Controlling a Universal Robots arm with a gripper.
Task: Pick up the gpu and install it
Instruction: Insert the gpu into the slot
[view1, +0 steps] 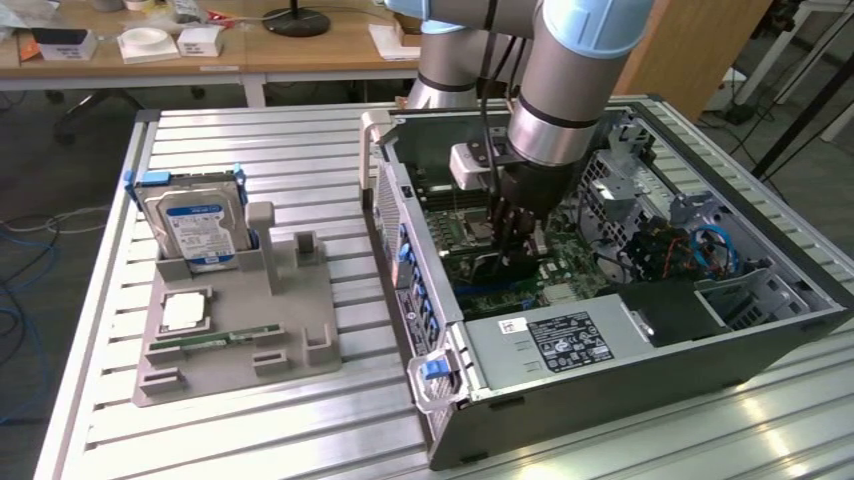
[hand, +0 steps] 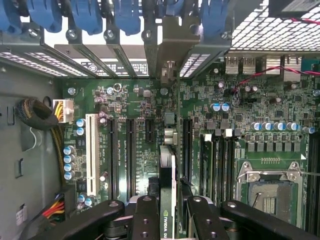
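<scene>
Was letting go of the gpu (hand: 168, 167) edge-on, between the opening fingers of the gripper (hand: 169, 216), close over the motherboard (hand: 131, 102); judged light, stiff yet fragile, best taken by its top edge, clear of components.

On the exterior view's left you are looking at a hard drive (view1: 198, 228) standing upright in a grey holder (view1: 287, 335), a processor chip (view1: 186, 311) and a memory stick (view1: 214, 340) lying flat nearer on it. On that view's right, an open computer case (view1: 601, 410) is resting on the slatted table (view1: 267, 150), power supply (view1: 561, 345) nearest.
</scene>
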